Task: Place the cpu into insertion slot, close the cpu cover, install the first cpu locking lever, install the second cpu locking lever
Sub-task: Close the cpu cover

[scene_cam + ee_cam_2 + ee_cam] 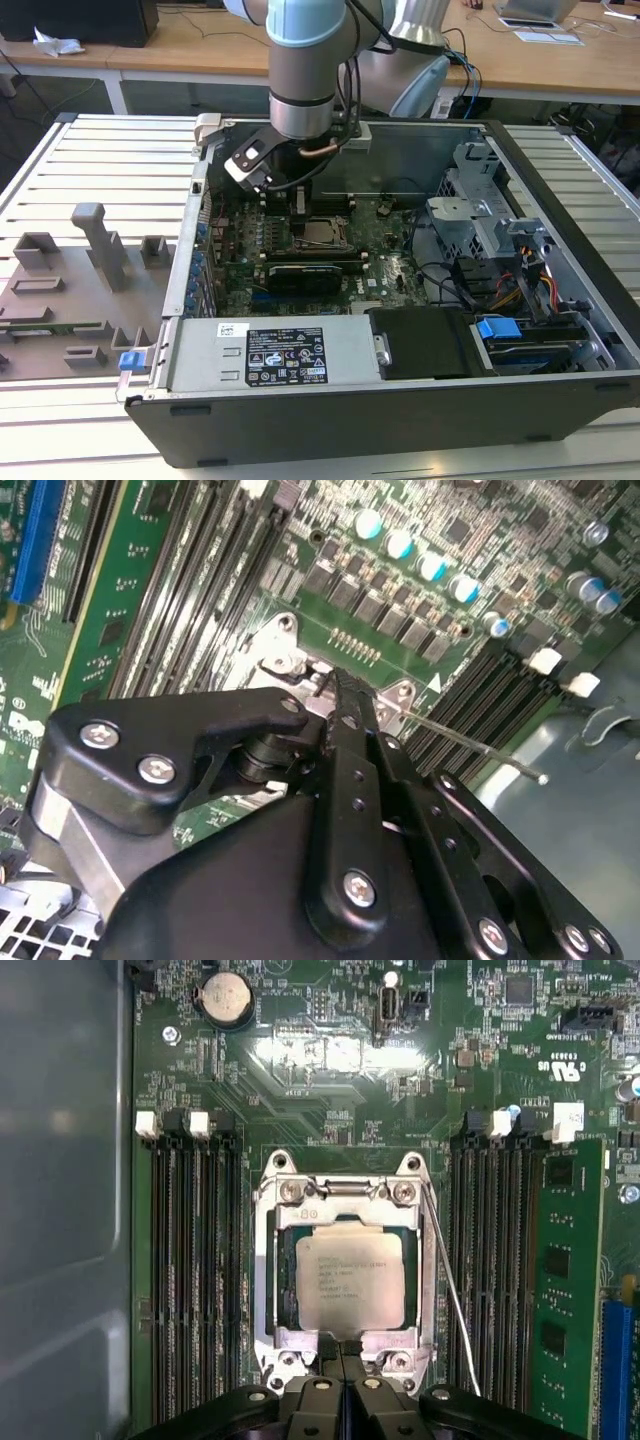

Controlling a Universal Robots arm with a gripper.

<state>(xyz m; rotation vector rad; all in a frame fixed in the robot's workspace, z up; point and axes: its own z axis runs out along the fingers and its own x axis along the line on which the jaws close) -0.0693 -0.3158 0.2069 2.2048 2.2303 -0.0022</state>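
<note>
Gripper (pixel 340 1357) fingers pinched together, tips at the edge of cpu cover (pixel 266 1260). Cover lies flat around cpu (pixel 350 1280), which is seated in insertion slot (pixel 322 232), mid-motherboard. One wire locking lever (pixel 452 1295) angles out beside the socket.

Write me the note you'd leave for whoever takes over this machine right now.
The gripper is shut, its tips at the edge of the thin square silver metal cover frame.
The small flat square silver-grey cpu chip sits in the square dark insertion slot, with the cover lying over it.
Done: cpu placed; cover looks closed.
Left: the thin wire locking lever stands out loose beside the slot, unlatched. I cannot tell the other lever's state.
</note>
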